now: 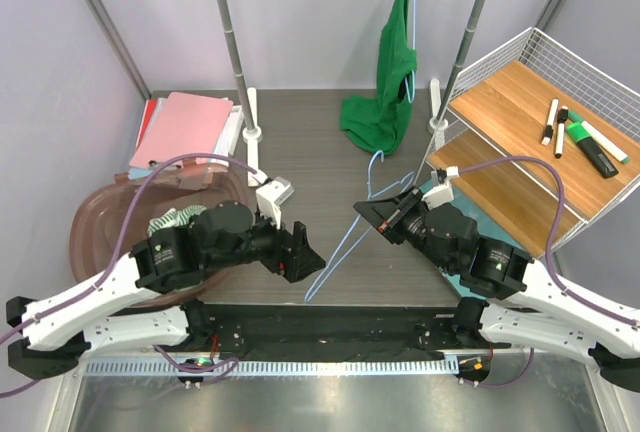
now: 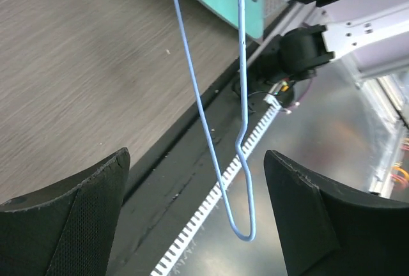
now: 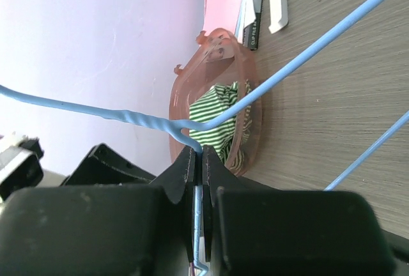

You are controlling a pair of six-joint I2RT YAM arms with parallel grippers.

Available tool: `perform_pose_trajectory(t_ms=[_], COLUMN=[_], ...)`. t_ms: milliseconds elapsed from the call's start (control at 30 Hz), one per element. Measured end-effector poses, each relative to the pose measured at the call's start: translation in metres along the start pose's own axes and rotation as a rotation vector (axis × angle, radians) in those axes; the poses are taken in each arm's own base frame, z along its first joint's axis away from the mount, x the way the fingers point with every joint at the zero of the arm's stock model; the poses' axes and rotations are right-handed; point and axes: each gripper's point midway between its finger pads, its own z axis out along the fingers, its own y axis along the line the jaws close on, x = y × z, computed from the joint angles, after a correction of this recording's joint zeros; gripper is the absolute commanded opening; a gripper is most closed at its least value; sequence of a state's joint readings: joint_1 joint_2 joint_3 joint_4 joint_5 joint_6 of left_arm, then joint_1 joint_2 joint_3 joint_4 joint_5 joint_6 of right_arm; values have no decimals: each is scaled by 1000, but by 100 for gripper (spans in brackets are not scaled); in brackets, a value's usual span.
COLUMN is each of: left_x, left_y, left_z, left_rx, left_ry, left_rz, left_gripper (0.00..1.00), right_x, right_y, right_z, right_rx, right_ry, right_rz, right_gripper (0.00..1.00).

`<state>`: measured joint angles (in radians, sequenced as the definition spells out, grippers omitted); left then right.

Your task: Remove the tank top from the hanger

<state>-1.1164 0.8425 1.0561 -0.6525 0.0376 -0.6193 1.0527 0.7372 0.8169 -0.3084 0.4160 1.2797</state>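
Note:
An empty light-blue wire hanger hangs slanted in the air over the table's middle. My right gripper is shut on its wire just below the twisted neck, as the right wrist view shows. My left gripper is open beside the hanger's lower end. In the left wrist view that narrow end hangs between the open fingers without touching them. A green tank top hangs from a second blue hanger on the back rail, its lower part heaped on the table.
A brown basket at the left holds a green-and-white striped garment. Pink folders lie behind it. A wire shelf with markers stands at the right. Two rack posts rise at the back.

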Motion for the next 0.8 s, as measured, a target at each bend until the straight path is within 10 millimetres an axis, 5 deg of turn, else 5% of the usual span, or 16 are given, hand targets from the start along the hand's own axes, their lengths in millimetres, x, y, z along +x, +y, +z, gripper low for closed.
perform_pose_trajectory(t_ms=[300, 500, 800], left_x=[22, 36, 46], left_y=[-9, -5, 9], left_z=[12, 23, 26], left_rx=[-67, -115, -188], left_ry=[25, 66, 82], left_rz=[108, 149, 149], left_gripper=[83, 54, 42], right_x=[-6, -6, -7], right_y=[-9, -13, -25], right_z=[3, 5, 2], right_rx=[46, 64, 85], right_ry=[-44, -48, -64], right_rz=[49, 64, 99], right_gripper=[1, 1, 1])
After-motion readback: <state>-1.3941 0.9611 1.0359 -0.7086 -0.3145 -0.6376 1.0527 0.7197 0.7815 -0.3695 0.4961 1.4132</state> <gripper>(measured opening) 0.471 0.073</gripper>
